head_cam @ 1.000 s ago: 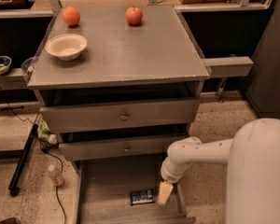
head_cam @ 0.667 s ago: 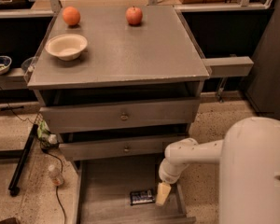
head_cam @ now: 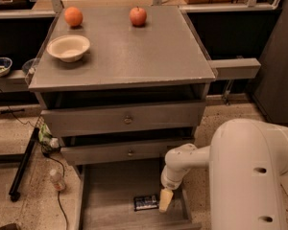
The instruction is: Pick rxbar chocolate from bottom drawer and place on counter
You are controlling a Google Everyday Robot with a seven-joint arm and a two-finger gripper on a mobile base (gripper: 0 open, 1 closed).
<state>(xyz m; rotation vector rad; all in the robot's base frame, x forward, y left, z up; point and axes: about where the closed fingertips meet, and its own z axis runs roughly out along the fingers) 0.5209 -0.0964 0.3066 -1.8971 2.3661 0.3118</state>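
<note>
The rxbar chocolate (head_cam: pixel 146 202) is a small dark flat bar with white lettering. It lies on the grey floor of the open bottom drawer (head_cam: pixel 110 186), near its front right. My gripper (head_cam: pixel 165 200) hangs down inside the drawer from the white arm, its yellowish tip just right of the bar and touching or nearly touching its end. The counter (head_cam: pixel 134 51) is the broad grey speckled top above the drawers.
On the counter stand a white bowl (head_cam: pixel 68 47), an orange (head_cam: pixel 73 17) and a red apple (head_cam: pixel 138 16). Two upper drawers with round knobs (head_cam: pixel 127 120) overhang the bottom drawer. A side shelf (head_cam: pixel 233 68) juts right. A bottle (head_cam: pixel 57 179) and cables lie on the floor at the left.
The arm and gripper have shifted slightly left, closer to the bar. The bar has not moved.
</note>
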